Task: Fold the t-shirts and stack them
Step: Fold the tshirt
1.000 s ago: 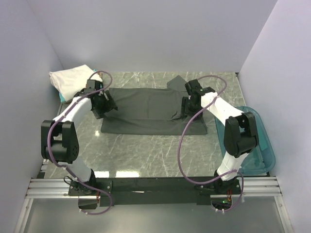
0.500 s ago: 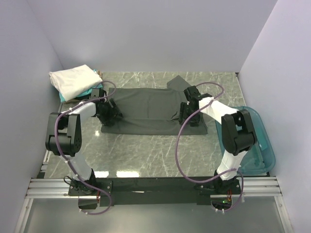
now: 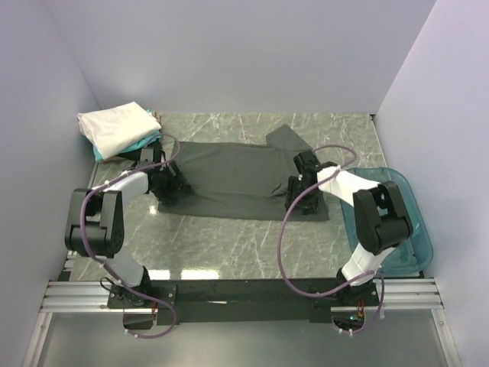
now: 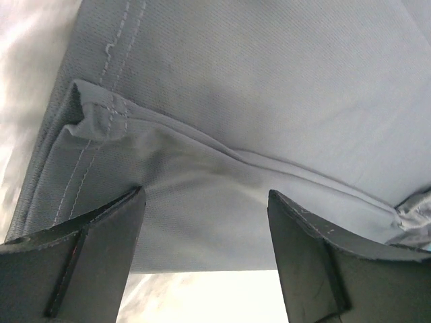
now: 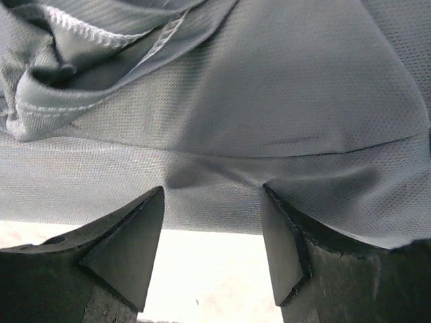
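Top external view: a charcoal-grey t-shirt (image 3: pixel 229 172) lies spread flat across the middle of the marble table (image 3: pixel 229 245), one sleeve (image 3: pixel 284 139) sticking out at its 1 o'clock corner. The left gripper (image 3: pixel 170 189) is down at the shirt's 8 o'clock corner and the right gripper (image 3: pixel 299 196) at its 4 o'clock corner, both low over the near edge of the cloth. At the table's 10 o'clock corner a folded white t-shirt (image 3: pixel 113 126) sits on top of a teal t-shirt (image 3: pixel 147 142), well apart from the grey one. A translucent blue plastic tub (image 3: pixel 416 229) stands at 3 o'clock, just beside the right arm. Left wrist view: the left gripper (image 4: pixel 205 202) has its jaws spread wide, and the near edge of the charcoal-grey t-shirt (image 4: pixel 269 87) reaches into the gap between them without being pinched; a stitched hem (image 4: pixel 101 114) curls up at 10 o'clock. Right wrist view: the right gripper (image 5: pixel 212 195) also has its jaws apart, a little narrower, with the edge of the charcoal-grey t-shirt (image 5: pixel 283 87) lying in the gap and nothing clamped; a bunched fold (image 5: pixel 60 67) with pale stitching sits at 10 o'clock.
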`<action>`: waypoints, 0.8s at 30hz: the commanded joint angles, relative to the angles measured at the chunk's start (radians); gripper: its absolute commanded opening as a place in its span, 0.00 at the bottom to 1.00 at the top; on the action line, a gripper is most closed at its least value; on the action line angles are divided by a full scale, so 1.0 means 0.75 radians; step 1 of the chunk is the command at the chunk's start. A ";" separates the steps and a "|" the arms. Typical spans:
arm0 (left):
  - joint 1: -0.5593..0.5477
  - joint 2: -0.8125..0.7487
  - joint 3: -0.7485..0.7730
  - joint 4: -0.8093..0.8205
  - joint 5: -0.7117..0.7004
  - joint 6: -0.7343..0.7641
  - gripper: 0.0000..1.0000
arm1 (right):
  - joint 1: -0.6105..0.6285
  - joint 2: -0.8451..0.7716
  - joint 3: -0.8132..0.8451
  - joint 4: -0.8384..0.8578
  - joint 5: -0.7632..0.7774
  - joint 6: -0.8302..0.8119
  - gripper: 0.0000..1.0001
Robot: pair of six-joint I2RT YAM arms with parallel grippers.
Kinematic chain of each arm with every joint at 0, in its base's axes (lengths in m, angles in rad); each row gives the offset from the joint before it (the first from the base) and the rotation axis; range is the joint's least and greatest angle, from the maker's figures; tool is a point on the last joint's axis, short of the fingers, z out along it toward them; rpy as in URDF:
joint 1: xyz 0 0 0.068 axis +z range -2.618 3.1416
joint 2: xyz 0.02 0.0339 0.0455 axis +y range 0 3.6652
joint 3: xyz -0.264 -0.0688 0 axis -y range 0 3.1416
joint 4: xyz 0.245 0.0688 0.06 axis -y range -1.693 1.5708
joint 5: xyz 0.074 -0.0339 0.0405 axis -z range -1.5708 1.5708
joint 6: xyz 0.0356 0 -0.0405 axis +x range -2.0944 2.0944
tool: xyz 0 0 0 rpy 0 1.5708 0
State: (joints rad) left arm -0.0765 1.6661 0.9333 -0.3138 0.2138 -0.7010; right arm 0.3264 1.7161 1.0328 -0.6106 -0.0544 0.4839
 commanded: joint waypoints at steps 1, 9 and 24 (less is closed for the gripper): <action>-0.004 -0.059 -0.144 -0.193 -0.121 0.006 0.81 | -0.008 -0.105 -0.154 -0.076 -0.040 0.087 0.66; -0.006 -0.380 -0.328 -0.261 -0.081 -0.035 0.81 | 0.043 -0.341 -0.336 -0.104 -0.087 0.146 0.66; -0.053 -0.465 -0.060 -0.381 -0.158 0.006 0.81 | 0.048 -0.163 0.263 -0.201 -0.152 -0.072 0.66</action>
State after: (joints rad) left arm -0.0990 1.2934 0.8360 -0.5964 0.1223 -0.7177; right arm 0.3603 1.5043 1.1614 -0.7773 -0.1360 0.4931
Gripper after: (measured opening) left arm 0.813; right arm 0.664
